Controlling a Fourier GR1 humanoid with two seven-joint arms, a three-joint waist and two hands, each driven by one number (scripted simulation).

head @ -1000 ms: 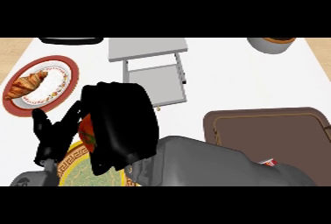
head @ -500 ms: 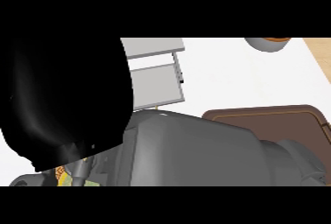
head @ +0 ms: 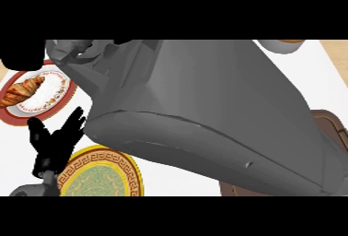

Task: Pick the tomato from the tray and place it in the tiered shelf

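A: What does the head view give you?

B: Mostly forearm. I see a big grey forearm (head: 204, 106) filling the frame from the top centre down to the lower right, blocking nearly everything behind it.

A: The hands?

B: The left hand (head: 53, 143) is at the lower left, black, fingers straight and spread, nothing in it. It sits just above a yellow plate (head: 102, 177) with a green middle. Of the right hand I may be seeing a black bit at the top left corner, but I can't tell how its fingers stand.

A: And the tomato?

B: I can't find it; the forearm hides that part. Only brown bits of the tray (head: 333, 129) show, at the right edge and below the forearm at the bottom, right of centre. The shelf is hidden too.

A: Anything else?

B: A red-rimmed plate (head: 51, 99) at the upper left with a croissant (head: 21, 90) on it, and the white counter (head: 176, 177).
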